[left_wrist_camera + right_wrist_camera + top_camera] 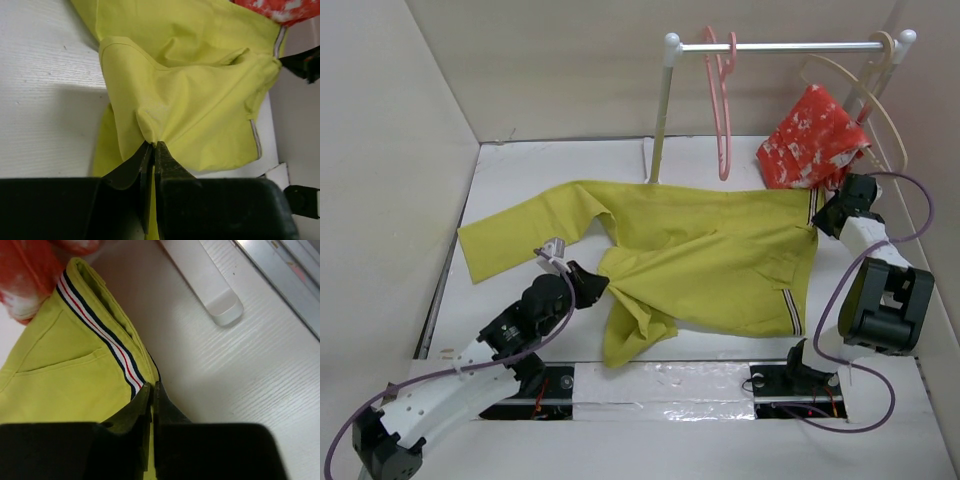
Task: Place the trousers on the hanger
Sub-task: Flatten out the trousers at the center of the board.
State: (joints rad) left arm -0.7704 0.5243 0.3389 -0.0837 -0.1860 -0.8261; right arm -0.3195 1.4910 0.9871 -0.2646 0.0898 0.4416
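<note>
Two pincers: left pincer [152,145] pinching a bunched fold of the trousers [720,260], right pincer [151,386] pinching their striped waistband | one trousers, spread on the bench [520,180] | one pink hanger [723,110] hanging on the rail [780,46] | one beige hanger [873,100], one red garment [810,140] there too

- the trousers [720,260] are looking like matt cotton-ish cloth, wrinkling softly
- their striped band [100,335] is showing a tighter ribbed weave
- the hanger [723,150] is looking like smooth, slightly glossy plastic
- the table [520,170] is showing a white, finely ridged grain
- the red garment [810,140] is reading as thin printed cloth
</note>
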